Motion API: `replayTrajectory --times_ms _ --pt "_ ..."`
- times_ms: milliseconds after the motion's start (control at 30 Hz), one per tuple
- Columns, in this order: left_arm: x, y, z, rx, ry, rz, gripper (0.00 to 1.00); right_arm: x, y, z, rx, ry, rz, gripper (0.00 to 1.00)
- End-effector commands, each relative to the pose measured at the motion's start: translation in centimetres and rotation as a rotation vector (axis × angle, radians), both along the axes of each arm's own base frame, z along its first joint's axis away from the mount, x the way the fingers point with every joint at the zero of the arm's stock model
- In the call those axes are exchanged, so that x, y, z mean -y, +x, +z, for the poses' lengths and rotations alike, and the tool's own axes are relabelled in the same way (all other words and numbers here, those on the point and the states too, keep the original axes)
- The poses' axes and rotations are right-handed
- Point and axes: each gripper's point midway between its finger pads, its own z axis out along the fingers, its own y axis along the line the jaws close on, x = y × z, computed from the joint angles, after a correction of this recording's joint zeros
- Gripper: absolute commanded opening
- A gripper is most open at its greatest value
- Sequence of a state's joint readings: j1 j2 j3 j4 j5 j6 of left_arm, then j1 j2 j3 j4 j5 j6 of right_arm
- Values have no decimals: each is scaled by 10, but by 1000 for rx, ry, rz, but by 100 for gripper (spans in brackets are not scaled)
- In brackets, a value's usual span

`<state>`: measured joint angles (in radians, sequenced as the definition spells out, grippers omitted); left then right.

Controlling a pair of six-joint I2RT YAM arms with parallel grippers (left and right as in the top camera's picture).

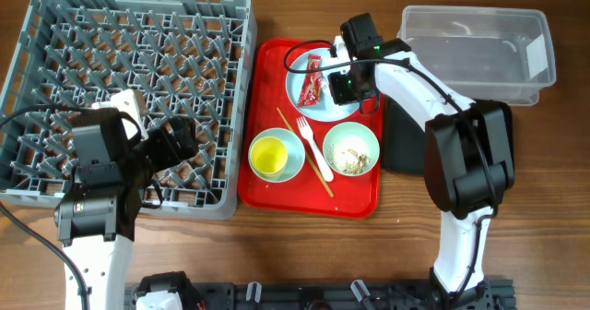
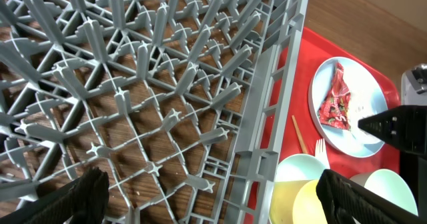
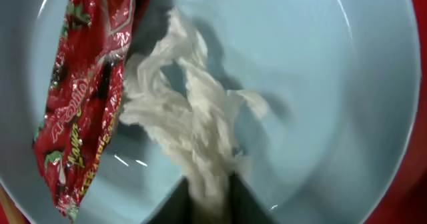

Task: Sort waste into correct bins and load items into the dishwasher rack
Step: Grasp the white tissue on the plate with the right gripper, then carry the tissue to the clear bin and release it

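The pale blue plate [image 1: 318, 102] lies on the red serving tray and holds the red snack wrapper [image 1: 312, 81] and crumpled white tissue [image 3: 187, 117]. My right gripper [image 1: 343, 87] is down on the plate and shut on the tissue, its fingertips [image 3: 212, 197] pinching the tissue's lower end beside the wrapper [image 3: 83, 97]. My left gripper [image 1: 180, 149] is open and empty over the right half of the grey dishwasher rack [image 1: 129, 89], fingers wide apart [image 2: 213, 197]. The yellow cup [image 1: 269, 156] sits in one pale bowl. The other bowl [image 1: 351, 150] holds beige food scraps.
The white fork [image 1: 312, 139] and wooden chopsticks [image 1: 304, 158] lie on the red tray [image 1: 277, 195] between the bowls. The clear tub [image 1: 479, 52] stands at the back right. The black tray [image 1: 401, 139] lies right of the red tray, partly under my right arm.
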<state>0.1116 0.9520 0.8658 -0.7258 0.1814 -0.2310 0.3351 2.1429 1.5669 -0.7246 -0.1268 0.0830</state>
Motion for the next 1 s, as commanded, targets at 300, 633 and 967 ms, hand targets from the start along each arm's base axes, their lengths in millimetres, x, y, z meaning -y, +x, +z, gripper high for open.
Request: replayTrajectory --times_ms 300,633,967 --pt "0 3 8 19 -13 8 100 53 35 105 208 -48 -170 6" --pt "0 3 8 19 -13 8 100 174 52 160 353 -120 -543 28" --pt "0 3 8 19 -13 7 100 85 61 189 377 280 -259 99"
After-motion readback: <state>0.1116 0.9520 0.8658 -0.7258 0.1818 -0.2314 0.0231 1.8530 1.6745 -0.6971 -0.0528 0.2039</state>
